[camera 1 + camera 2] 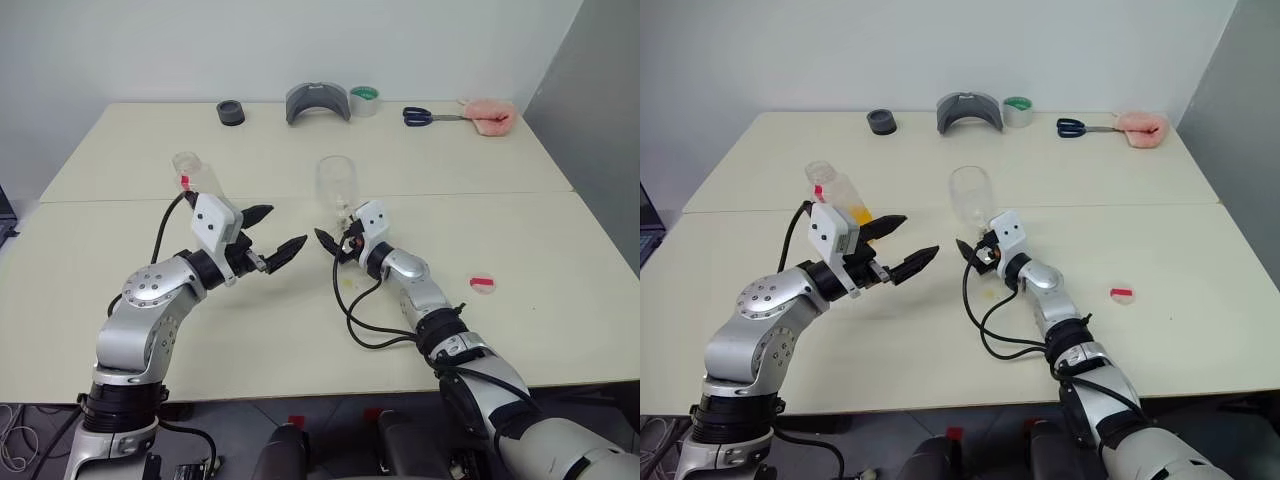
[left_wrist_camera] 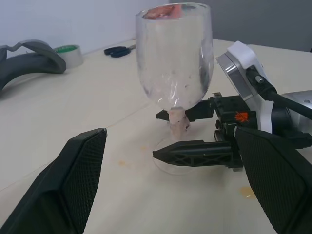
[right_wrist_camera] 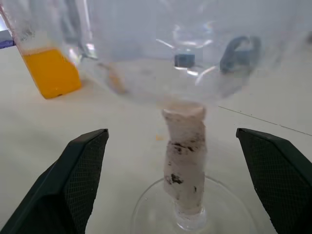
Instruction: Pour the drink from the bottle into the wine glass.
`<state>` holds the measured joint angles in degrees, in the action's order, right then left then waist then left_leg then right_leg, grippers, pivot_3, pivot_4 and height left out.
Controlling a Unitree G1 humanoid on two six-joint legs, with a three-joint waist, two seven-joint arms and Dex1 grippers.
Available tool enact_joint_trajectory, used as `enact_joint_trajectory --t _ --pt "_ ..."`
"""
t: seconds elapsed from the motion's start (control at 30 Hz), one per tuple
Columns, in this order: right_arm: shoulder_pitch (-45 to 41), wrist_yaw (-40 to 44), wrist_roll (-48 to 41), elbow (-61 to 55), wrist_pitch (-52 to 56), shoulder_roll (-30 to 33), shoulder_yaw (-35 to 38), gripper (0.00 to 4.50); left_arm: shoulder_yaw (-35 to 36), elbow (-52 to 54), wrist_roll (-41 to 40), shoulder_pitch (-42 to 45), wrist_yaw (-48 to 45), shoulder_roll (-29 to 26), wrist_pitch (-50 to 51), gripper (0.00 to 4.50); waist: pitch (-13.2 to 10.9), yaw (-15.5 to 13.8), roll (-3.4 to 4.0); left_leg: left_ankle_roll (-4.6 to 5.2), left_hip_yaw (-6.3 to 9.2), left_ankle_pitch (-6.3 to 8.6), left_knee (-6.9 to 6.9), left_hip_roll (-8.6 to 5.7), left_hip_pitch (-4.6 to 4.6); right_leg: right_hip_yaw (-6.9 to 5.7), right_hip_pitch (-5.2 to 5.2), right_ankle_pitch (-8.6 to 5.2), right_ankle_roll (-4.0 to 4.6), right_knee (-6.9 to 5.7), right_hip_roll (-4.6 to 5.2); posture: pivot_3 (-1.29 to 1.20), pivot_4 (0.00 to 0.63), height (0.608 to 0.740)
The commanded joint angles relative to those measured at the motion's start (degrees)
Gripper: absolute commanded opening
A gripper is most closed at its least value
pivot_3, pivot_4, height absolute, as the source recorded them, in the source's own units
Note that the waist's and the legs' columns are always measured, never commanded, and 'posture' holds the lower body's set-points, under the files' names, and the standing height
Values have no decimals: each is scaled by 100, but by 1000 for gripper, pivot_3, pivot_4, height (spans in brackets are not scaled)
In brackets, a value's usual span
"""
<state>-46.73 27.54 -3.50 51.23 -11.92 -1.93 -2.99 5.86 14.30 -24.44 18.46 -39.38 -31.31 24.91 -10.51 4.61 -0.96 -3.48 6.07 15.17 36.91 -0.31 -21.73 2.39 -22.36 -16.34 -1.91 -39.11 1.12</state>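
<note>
The clear wine glass stands upright near the middle of the table, its stem wrapped in white tape. I see no drink in its bowl. My right gripper is open, with a finger on each side of the stem and apart from it. To the left stands the bottle, uncapped, with orange drink in its lower part. My left gripper hangs open between bottle and glass, holding nothing and pointing at the glass.
A small red-and-white cap lies on the table to the right. Along the far edge sit a black ring, a grey curved piece, a tape roll, scissors and a pink cloth. Orange drops spot the table by the glass foot.
</note>
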Motion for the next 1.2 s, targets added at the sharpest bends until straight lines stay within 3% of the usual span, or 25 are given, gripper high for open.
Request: enact_joint_trajectory --t 0.03,0.43,0.7,1.0,1.2 --pt "2 77 -77 -340 18 -1 38 4472 58 271 -57 114 20 3 -91 4500 0 0 0 0 0 0 0 0 0 0 0 0 0 0 0 0 150 740" --pt "667 380 -149 -1547 624 365 -55 4472 56 311 -90 170 28 80 -139 4500 0 -8 0 0 0 0 0 0 -1 0 0 0 0 1 1 0 150 740" --pt "1618 699 -235 -3075 1423 647 -305 4472 -7 324 65 -131 92 192 -331 4500 0 -36 0 0 -1 0 0 1 -1 2 0 0 0 2 1 0 150 740" --pt "3011 1119 -499 -5716 2466 1531 -549 4472 324 -18 694 -1037 1174 672 -940 4500 0 -146 0 0 4 1 0 1 -3 -2 2 -1 -2 8 4 0 150 740" --pt "3465 1514 -797 -6769 2576 1979 -699 4472 638 -365 962 -1305 1937 1086 -1137 4500 -1 -164 -3 0 6 1 1 -1 -3 -4 5 -2 -3 11 5 0 150 740"
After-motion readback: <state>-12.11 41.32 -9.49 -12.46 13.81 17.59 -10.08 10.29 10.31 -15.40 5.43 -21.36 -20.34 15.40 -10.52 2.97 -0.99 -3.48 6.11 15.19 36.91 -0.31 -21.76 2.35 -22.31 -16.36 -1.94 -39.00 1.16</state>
